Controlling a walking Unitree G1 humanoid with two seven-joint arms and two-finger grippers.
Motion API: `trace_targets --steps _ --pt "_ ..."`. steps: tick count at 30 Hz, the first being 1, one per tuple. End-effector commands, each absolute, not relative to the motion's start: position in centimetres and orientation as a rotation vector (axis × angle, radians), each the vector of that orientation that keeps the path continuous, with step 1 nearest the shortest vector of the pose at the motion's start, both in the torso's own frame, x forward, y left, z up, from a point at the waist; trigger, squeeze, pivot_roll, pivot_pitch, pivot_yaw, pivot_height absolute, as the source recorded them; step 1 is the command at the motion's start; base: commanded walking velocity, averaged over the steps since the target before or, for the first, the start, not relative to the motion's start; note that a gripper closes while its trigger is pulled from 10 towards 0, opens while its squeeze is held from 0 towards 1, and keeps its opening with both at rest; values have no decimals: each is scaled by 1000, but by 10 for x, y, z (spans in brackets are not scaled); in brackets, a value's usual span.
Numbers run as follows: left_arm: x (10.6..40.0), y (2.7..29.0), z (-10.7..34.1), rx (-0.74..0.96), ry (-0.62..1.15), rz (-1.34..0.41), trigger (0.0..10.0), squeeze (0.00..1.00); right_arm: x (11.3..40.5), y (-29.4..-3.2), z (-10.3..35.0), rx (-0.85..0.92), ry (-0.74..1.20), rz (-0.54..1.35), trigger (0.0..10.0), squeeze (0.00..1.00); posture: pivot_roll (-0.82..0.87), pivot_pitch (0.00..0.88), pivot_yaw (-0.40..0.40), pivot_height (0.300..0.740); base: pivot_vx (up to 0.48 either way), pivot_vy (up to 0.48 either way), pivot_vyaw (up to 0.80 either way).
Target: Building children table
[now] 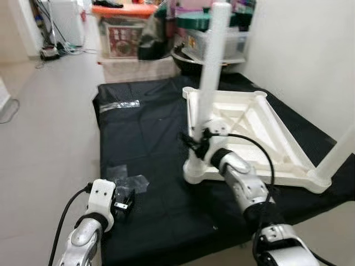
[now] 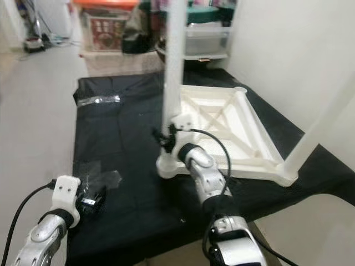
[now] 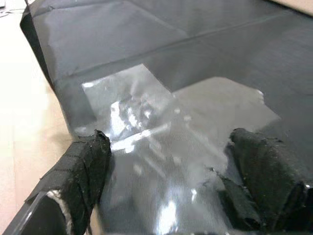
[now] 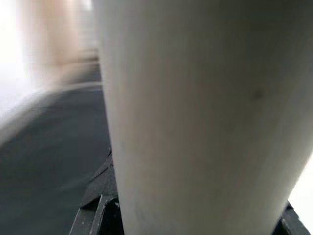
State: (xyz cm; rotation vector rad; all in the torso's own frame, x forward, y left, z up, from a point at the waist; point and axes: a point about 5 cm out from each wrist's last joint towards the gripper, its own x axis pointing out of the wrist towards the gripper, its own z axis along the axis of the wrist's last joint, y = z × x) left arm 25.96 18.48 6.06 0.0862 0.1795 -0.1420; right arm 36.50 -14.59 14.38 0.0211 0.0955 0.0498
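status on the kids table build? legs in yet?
Done: the white plastic tabletop lies upside down on the black cloth, with one white leg standing in its near right corner. In hand: the right pincer is on a second white cylindrical leg, upright at the near left corner socket. Left: both far corner sockets are bare. The left pincer hovers open over clear plastic wrap.

Black cloth (image 1: 150,138) on table (image 1: 50,127), upturned white tabletop (image 1: 249,130), clear wrappers (image 1: 126,183)
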Motion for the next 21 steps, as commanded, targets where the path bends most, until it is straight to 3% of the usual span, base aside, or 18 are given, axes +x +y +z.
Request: trace_targets --steps 1,3,4,8,9,14,15,16,17,18,19,21 --pt "257 186 54 89 218 -138 10000 0 345 -191 96 -48 364 -267 0 0 31 0 -81 740 0 0 0" --pt "256 187 53 90 220 -137 10000 0 336 -185 96 -52 378 -284 275 0 22 0 -74 740 0 0 0" --pt "256 187 53 90 220 -137 10000 0 335 -178 97 -46 383 -248 10000 0 22 0 -74 740 0 0 0" --pt "258 187 54 94 220 -139 10000 0 339 -158 104 17 350 -113 10000 0 21 0 -71 740 0 0 0" --pt "259 187 54 95 218 -141 10000 0 343 -150 109 75 306 -67 10000 1000 24 0 -73 740 0 0 0" --pt "261 188 56 96 213 -140 10000 0 357 -130 141 234 144 164 10000 1000 25 0 -74 740 0 0 0" --pt "261 188 56 97 213 -139 10000 0 361 -124 157 244 75 280 10000 541 21 0 -70 740 0 0 0" --pt "261 188 56 97 213 -139 10000 0 361 -124 157 244 75 280 10000 541 21 0 -70 740 0 0 0" --pt "261 188 55 98 213 -140 10000 0 362 -121 173 245 15 388 10000 0 24 0 -71 740 0 0 0" --pt "261 188 55 98 213 -140 10000 0 362 -121 173 245 15 388 10000 0 24 0 -71 740 0 0 0" --pt "262 188 55 99 212 -142 10000 0 363 -120 200 207 -87 596 10000 0 30 0 -74 740 0 0 0" --pt "262 188 56 100 211 -143 10000 0 364 -119 206 190 -106 661 10000 0 30 0 -74 740 0 0 0"
